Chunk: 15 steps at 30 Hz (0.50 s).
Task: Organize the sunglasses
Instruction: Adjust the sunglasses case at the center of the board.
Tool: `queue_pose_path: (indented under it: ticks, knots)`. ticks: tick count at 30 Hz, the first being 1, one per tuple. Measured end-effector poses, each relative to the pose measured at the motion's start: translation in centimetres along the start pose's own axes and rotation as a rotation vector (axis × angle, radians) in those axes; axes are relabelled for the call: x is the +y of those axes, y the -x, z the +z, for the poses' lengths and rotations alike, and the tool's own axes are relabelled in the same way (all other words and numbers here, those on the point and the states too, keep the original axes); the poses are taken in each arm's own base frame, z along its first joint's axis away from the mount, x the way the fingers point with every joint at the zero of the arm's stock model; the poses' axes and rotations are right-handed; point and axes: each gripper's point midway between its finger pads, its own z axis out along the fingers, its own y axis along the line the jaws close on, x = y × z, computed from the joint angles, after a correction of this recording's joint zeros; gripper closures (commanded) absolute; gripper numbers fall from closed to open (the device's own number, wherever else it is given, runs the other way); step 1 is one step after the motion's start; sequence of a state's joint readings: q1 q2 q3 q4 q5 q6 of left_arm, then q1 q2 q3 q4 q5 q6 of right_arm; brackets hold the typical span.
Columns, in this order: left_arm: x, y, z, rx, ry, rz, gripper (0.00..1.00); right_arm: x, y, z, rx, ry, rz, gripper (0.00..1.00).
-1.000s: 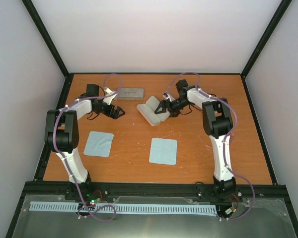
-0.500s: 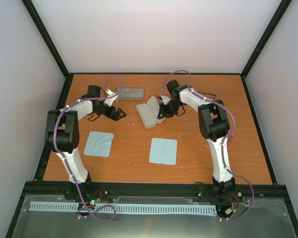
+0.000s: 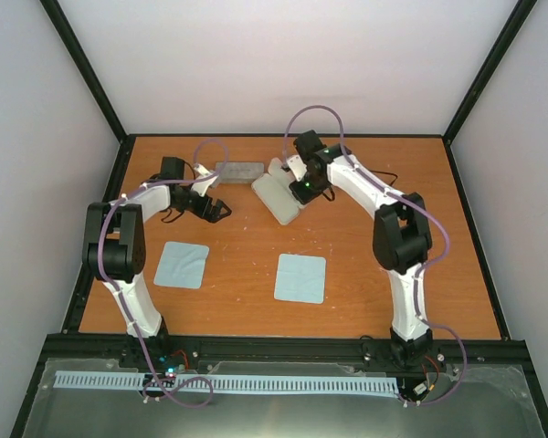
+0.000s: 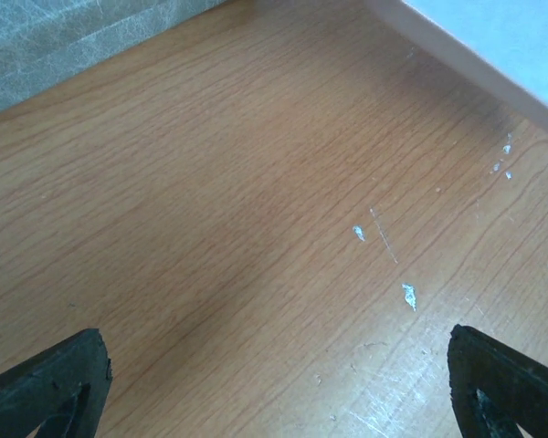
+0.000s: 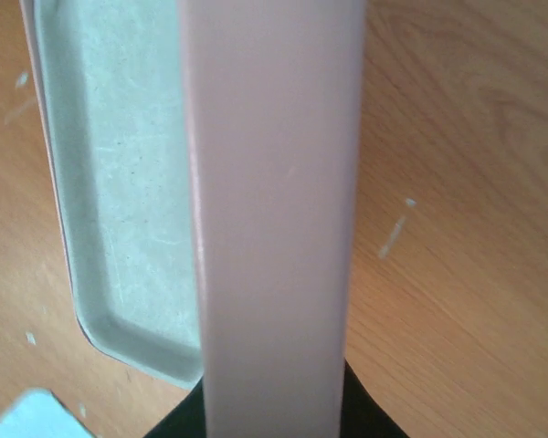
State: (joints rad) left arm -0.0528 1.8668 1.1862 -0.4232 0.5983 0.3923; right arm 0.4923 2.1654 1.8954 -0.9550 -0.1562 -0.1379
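At right hand [image 3: 300,189] — pink case [image 5: 274,228], grey-lined, open

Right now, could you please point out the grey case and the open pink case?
grey case [image 3: 240,170], top view, middle of its top
open pink case [image 3: 276,199], top view, its lined tray

light-blue cloths [image 3: 183,265] [image 3: 300,277]: two
grey case [image 3: 240,170]: one
pink case [image 3: 276,199]: one, open
robot arms [image 3: 119,246] [image 3: 402,242]: two

readable text: none showing in any view.
pink case [image 5: 272,219]: carrying no lettering or brand.
grey case [image 3: 239,170]: showing no legible mark.
light-blue cloths [image 3: 300,277]: bearing no print.
table [image 4: 210,210]: showing only scuffs.
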Motion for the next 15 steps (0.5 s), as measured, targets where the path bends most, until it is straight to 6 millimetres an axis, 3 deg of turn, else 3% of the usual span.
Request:
queue_pose_path:
  ticks: [5,9,12,15]
  knots:
    - [-0.3,0.1,-0.4,0.000,-0.001,0.027,0.00,1.0,-1.1,-3.9,-0.069,-0.109,-0.289,0.97]
    - [-0.6,0.1,-0.7,0.003,-0.012,0.045,0.00,2.0,-2.4,-5.5,-0.106,-0.140,-0.539,0.97]
    - [-0.8,0.0,-0.7,0.007,-0.020,0.047,0.00,1.3,-1.8,-5.2,-0.092,-0.181,-0.648,0.97]
    - [-0.9,-0.1,-0.7,0.009,-0.025,0.051,0.00,0.4,-1.2,-3.6,-0.065,-0.213,-0.723,0.97]
